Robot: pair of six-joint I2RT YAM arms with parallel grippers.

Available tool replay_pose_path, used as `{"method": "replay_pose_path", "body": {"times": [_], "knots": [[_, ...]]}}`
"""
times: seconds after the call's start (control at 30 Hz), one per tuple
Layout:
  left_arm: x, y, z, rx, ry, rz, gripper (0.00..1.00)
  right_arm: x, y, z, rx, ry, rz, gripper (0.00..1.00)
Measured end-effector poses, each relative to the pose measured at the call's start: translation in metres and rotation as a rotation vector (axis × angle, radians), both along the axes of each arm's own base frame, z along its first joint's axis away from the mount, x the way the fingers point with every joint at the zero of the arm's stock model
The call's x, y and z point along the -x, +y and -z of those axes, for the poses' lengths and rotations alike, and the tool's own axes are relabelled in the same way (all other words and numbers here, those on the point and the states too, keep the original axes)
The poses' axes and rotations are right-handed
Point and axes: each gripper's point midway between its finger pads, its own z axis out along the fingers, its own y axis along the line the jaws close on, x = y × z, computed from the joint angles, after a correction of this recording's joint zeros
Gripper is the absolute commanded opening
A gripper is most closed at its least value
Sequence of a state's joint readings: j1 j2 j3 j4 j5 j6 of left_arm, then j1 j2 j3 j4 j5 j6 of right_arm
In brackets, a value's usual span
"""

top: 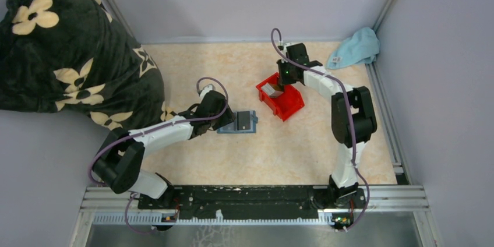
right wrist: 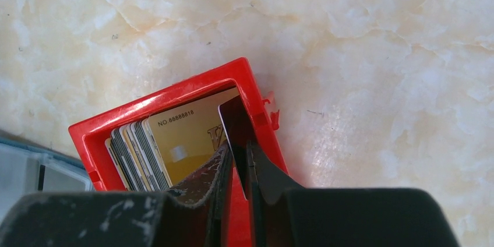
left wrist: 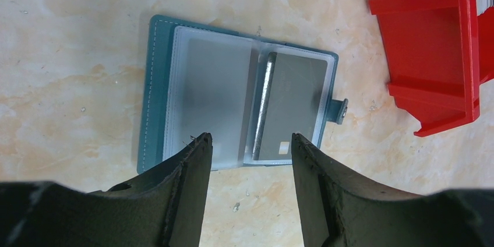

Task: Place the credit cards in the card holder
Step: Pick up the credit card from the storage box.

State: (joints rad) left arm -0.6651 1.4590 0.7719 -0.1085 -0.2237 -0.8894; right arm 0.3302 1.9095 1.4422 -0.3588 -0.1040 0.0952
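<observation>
red bin (top: 289, 107) near card holder (top: 245, 122), blue cloth (top: 356, 48)

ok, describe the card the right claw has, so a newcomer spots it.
Start at the red bin mid-table. The right claw above it pinches one card. It's dark and clamped edge-on, unlike the gold card and striped stack beside it.

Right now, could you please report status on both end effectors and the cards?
Left end effector open over the open card holder; one card inside. Right end effector shut on a credit card at the red bin. Path looks clear.
</observation>
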Motion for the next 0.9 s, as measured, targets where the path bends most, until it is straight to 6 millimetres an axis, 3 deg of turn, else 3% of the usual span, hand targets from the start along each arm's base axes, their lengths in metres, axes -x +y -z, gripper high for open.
{"method": "replay_pose_path", "body": {"times": [0.2, 0.57, 0.73, 0.9], "knots": [[-0.002, -0.002, 0.001, 0.006, -0.001, 0.004, 0.6, -0.004, 0.0, 0.001, 0.029, -0.025, 0.001, 0.0], [-0.015, -0.005, -0.014, 0.031, -0.04, 0.017, 0.64, -0.001, -0.008, -0.004, 0.094, -0.057, 0.032, 0.0], [-0.017, -0.008, -0.028, 0.044, -0.072, 0.046, 0.7, 0.014, -0.016, -0.038, 0.098, -0.114, 0.048, 0.0], [-0.014, -0.014, -0.055, 0.076, -0.129, 0.106, 0.71, 0.043, -0.01, -0.098, 0.024, -0.225, 0.037, 0.0]]}}
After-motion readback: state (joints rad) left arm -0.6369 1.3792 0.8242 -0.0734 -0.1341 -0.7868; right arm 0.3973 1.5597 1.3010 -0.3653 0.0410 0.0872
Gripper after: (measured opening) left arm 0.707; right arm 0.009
